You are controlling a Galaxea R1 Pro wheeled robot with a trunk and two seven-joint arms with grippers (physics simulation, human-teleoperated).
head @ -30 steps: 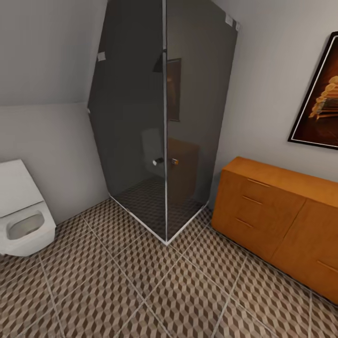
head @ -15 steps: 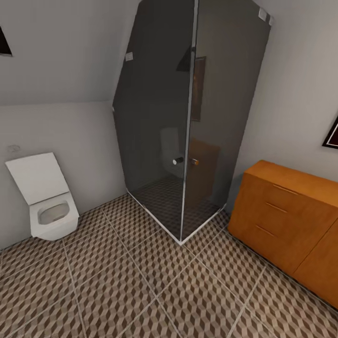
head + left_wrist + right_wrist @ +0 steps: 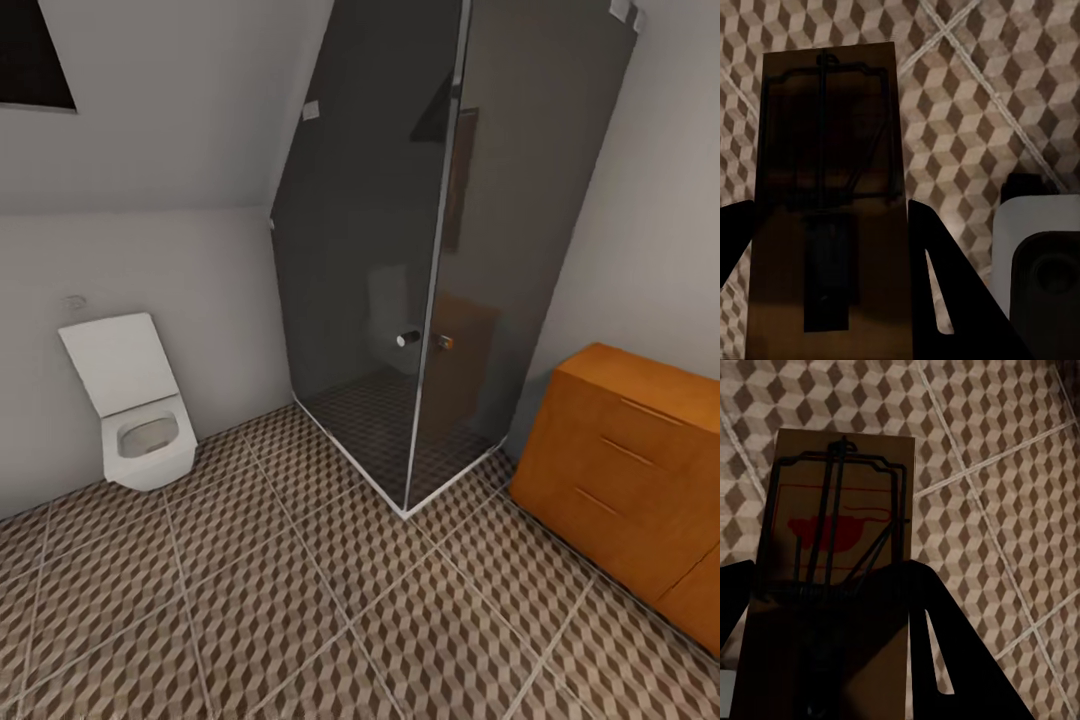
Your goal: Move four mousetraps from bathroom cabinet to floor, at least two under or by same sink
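In the left wrist view my left gripper (image 3: pixel 825 217) is shut on a tan wooden mousetrap (image 3: pixel 825 112) with dark wire fittings, held above the cube-patterned bathroom floor (image 3: pixel 975 97). My right gripper (image 3: pixel 829 577) is likewise shut on a second mousetrap (image 3: pixel 840 487), this one with a red mark under its wire, also over the floor (image 3: pixel 1005 450). The orange-brown cabinet (image 3: pixel 620 460) with slim drawer handles stands at the right of the head view, its fronts shut. The patterned bathroom floor (image 3: pixel 300 600) spreads across the foreground. The sink is out of view.
A dark glass shower cubicle (image 3: pixel 440 250) fills the corner, its white sill meeting the tiles. A white wall-hung toilet (image 3: pixel 140 410) with raised lid sits at the left wall. A white and dark rounded part (image 3: pixel 1035 270) lies beside the left gripper.
The head camera has swung to the left: toilet, shower and cabinet have all slid rightward in the picture, and less of the cabinet shows.
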